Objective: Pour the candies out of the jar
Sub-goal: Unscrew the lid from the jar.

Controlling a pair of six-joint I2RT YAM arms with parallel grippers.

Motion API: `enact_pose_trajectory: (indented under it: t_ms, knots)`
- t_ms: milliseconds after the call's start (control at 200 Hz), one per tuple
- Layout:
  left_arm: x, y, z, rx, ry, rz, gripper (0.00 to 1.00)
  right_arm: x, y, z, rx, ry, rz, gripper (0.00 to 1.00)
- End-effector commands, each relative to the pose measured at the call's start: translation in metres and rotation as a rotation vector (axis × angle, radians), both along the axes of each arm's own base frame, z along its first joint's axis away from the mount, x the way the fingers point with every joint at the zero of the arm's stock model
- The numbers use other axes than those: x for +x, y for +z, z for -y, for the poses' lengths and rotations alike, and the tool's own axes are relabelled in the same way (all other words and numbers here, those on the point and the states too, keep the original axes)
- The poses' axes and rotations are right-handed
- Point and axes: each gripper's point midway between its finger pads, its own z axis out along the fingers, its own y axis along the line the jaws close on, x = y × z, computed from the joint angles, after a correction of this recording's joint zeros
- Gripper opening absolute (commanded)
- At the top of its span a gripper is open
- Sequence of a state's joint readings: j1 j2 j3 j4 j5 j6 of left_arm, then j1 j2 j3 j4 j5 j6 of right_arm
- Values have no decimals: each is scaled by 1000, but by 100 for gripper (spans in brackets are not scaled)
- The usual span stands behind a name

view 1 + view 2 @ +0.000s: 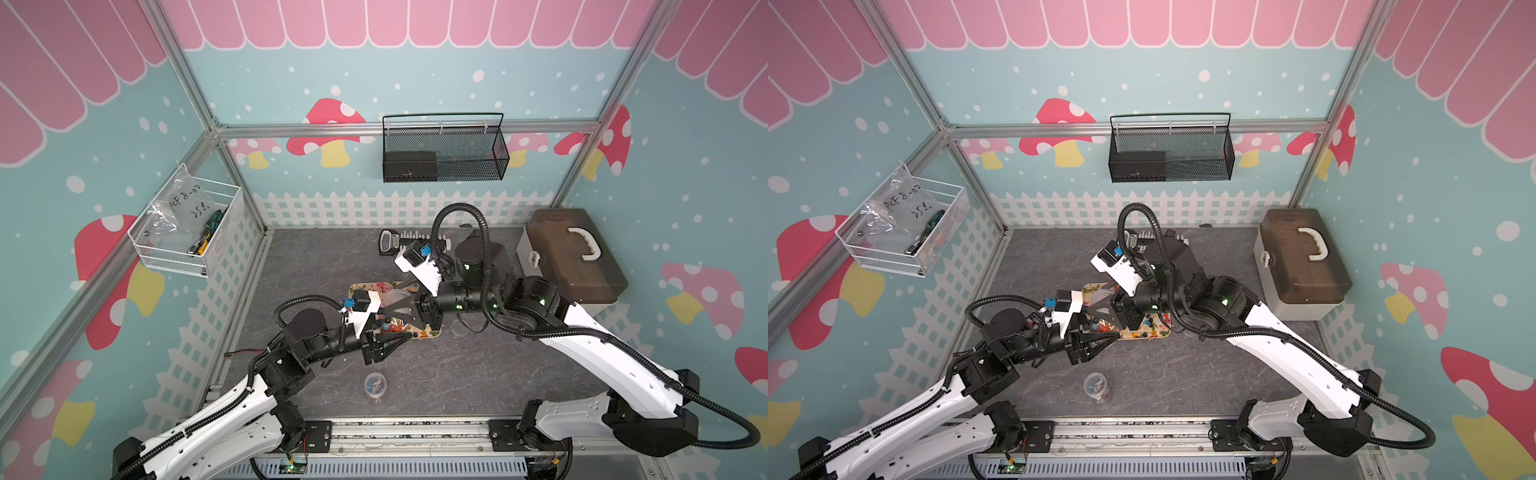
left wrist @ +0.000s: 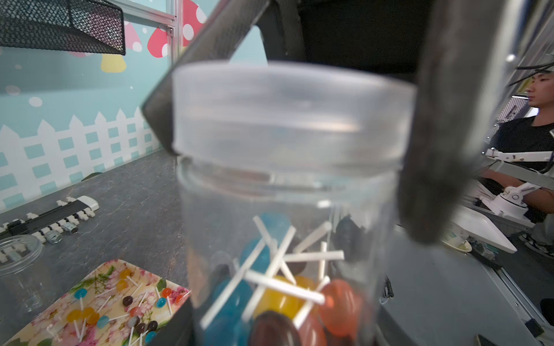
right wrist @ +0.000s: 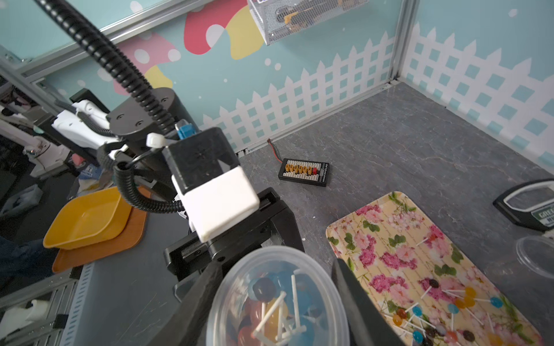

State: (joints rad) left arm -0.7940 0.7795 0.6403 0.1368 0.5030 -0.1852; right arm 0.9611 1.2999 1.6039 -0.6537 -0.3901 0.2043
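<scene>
Bright, even light; crisp from above, soft up close.
In both top views overhead light leaves only faint shadows beside the tray [image 1: 359, 291] [image 1: 1156, 328], and straight lines stay straight far from it. In the wrist views the jar [image 2: 284, 239] and lid [image 2: 290, 119] beside the tray blur close to the lens, glare streaks the lid, and candies [image 2: 80, 293] on the tray stay sharper.
</scene>
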Motion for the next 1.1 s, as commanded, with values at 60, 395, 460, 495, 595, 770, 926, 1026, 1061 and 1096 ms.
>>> enact_pose_trajectory:
  t_ms: [60,395,460,495,595,770,926,1026,1061,1096]
  knots:
    - [-9,-3,1,9,-53,-47,59,-37,56,8,156,266,346,41]
    - [-12,1,-2,0,-51,-34,59,-28,41,13,114,211,310,41]
    - [-12,3,-4,-6,-45,-30,59,-26,41,18,110,183,314,41]
    - [-13,4,-5,-9,-42,-27,59,-25,40,21,107,174,311,41]
    - [-13,4,-6,-11,-38,-27,59,-25,37,24,94,166,294,41]
    - [-14,3,-4,-9,-51,-33,59,-23,30,23,79,153,277,44]
    - [-12,0,-2,8,-50,-39,59,-20,30,18,90,151,254,64]
    - [-11,0,-1,12,-48,-38,59,-22,39,16,128,161,242,73]
    - [-10,0,-2,12,-44,-35,58,-23,42,16,140,155,235,75]
    - [-9,0,-2,12,-39,-32,59,-22,45,16,151,143,221,76]
